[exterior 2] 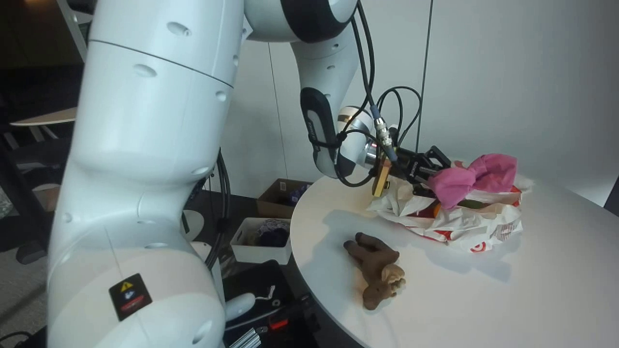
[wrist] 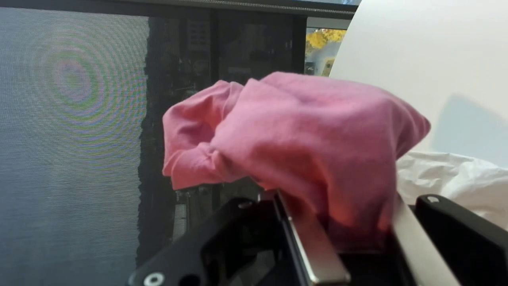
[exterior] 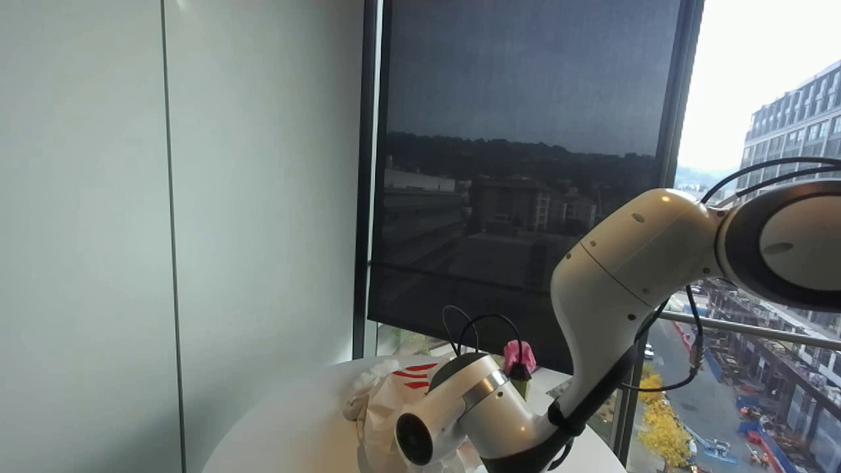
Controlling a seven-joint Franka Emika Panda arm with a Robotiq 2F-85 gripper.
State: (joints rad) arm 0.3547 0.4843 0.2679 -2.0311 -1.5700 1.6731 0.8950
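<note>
white table (exterior 2: 546, 290) below, pink cloth (exterior 2: 465, 181) lengthwise outward from gripper (wrist: 339, 200), perhaps upward

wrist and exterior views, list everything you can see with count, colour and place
table: one, white, near the wall
bag: one, white with red marks, on the table
bag contents: count unclear, green and orange, inside the bag
stuffed animal: one, brown and tan, on the table
cloth: one, pink, held in the gripper
wall: one, white, behind the table
blind: one, dark grey, beside the wall
cardboard box: one, brown, low beside the table
bin: one, white, beside the cardboard box
trees: count unclear, yellow, outside
buildings: several, mostly grey, outside
robot arm: one, white and black, over the table
cables: several, black, along the robot arm
gripper: one, black and silver, closed on the cloth
</note>
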